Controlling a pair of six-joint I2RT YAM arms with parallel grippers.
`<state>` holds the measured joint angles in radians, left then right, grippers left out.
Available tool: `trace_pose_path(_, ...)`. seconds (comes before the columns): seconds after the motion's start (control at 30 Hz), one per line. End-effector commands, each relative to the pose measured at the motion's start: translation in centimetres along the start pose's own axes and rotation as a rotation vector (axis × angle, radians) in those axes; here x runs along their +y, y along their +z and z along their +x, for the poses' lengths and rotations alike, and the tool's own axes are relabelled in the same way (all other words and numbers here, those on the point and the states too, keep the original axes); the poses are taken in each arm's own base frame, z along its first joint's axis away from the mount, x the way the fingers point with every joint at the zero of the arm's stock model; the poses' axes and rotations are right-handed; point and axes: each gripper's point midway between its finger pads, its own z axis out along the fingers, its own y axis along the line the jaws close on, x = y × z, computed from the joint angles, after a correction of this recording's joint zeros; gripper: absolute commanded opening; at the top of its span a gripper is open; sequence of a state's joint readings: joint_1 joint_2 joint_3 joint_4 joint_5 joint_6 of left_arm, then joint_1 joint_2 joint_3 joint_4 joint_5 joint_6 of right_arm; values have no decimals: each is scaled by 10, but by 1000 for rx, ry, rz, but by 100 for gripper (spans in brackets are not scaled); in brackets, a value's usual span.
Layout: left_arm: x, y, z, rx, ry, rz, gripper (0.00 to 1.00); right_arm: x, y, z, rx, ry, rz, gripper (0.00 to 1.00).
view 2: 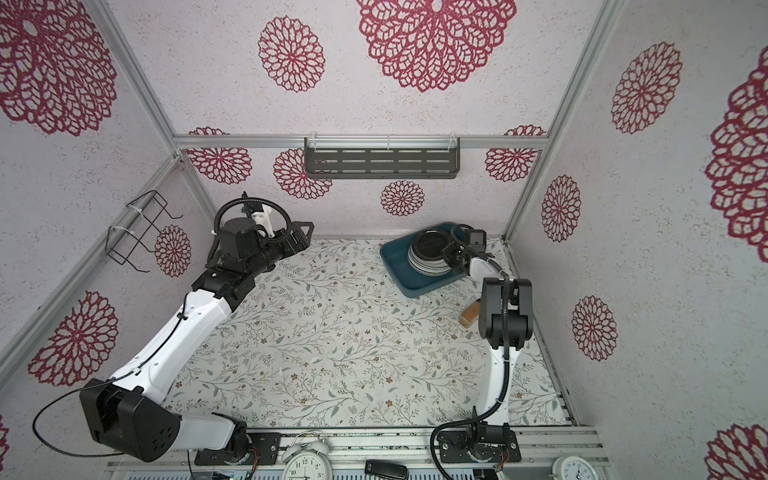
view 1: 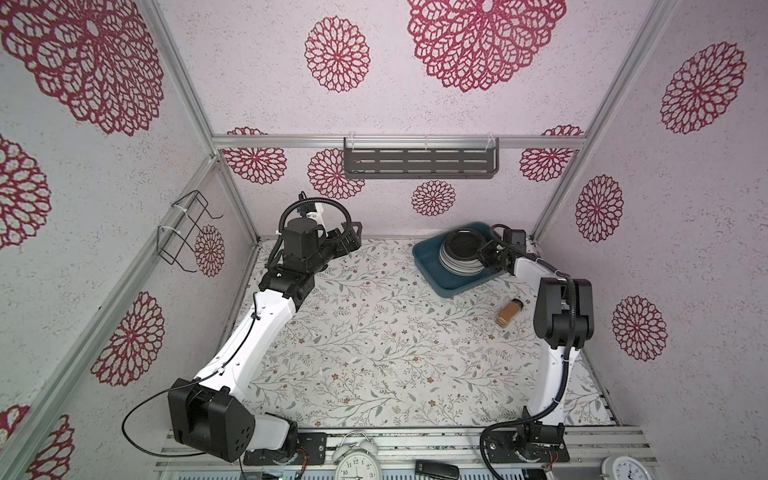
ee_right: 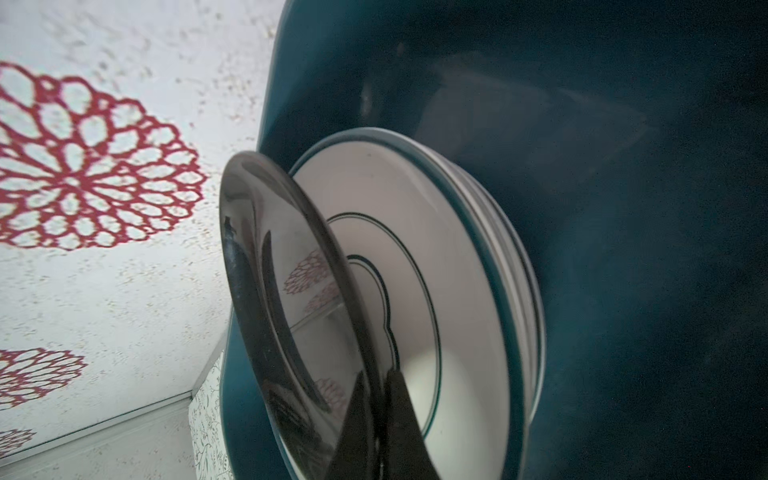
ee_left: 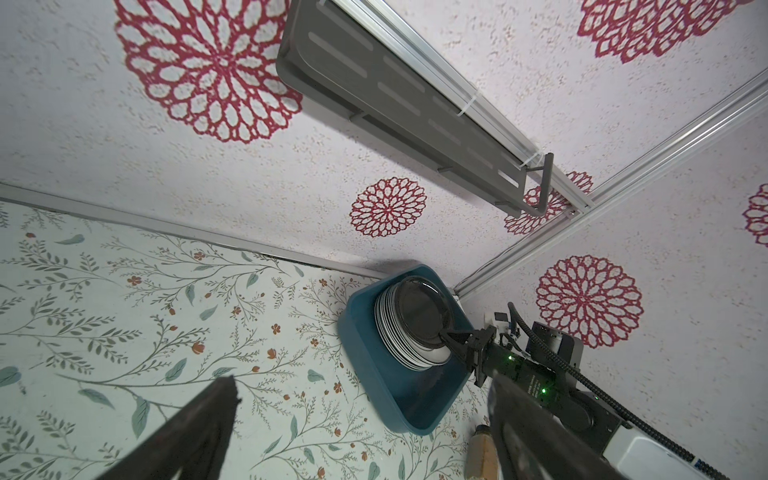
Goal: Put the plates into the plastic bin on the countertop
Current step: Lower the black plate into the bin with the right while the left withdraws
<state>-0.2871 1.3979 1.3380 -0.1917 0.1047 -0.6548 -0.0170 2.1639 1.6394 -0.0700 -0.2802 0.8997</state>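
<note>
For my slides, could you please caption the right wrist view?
Right gripper pinching the black plate over stacked white plates in the bin.

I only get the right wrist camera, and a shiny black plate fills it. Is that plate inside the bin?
Observer: Yes. The black plate is over the stack of plates in the plastic bin, and the bin sits in the countertop's back right corner.
Kid: Where's my other arm?
Observer: The left claw hangs open and empty near the back wall, far from the bin.
Kid: Any plates outside the bin?
Observer: None in view. Only a brown jar lies on its side near the bin.
</note>
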Motion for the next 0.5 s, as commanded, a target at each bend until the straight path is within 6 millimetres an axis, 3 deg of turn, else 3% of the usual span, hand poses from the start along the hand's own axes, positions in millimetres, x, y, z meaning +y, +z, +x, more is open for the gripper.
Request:
trace_pose_path(0.0, 2, -1, -11, -42, 7, -2, 97, 12, -5, -13, -31, -6, -3, 0)
trace_pose_path(0.23, 9, 4, -13, -38, -11, 0, 97, -6, -3, -6, -8, 10, 63, 0)
trace_pose_path(0.47, 9, 11, -13, -25, -21, 16, 97, -6, -4, -5, 0, 10, 64, 6)
